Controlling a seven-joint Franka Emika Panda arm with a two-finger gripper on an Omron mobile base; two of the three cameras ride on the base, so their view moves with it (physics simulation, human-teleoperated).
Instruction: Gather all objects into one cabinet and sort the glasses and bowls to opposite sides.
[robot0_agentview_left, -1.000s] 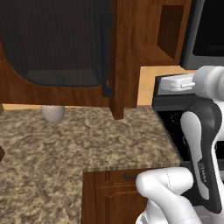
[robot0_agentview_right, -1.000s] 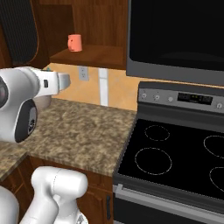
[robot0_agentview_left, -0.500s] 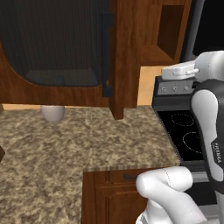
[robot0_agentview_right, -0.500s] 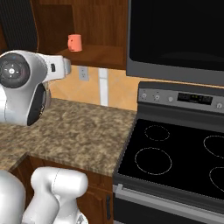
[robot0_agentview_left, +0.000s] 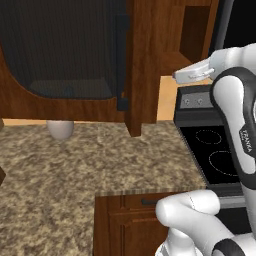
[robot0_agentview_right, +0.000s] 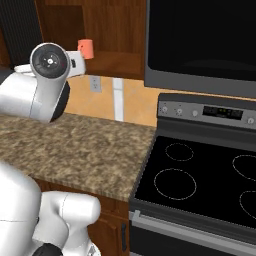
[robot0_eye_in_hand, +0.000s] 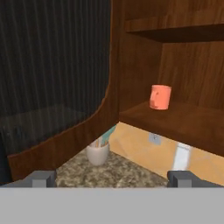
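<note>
One orange-red cup (robot0_eye_in_hand: 160, 97) stands upright on the bottom board of the open cabinet (robot0_eye_in_hand: 175, 118), and the gripper (robot0_eye_in_hand: 111, 177), its fingers spread wide with nothing between them, is raised in front of that cabinet and faces the cup from well apart. By my reading the step in hand is the approach to this cup. The next move calls for reaching forward past the mesh-panel door (robot0_eye_in_hand: 48, 65) that hangs open beside the cabinet, then straddling the cup before closing.
</note>
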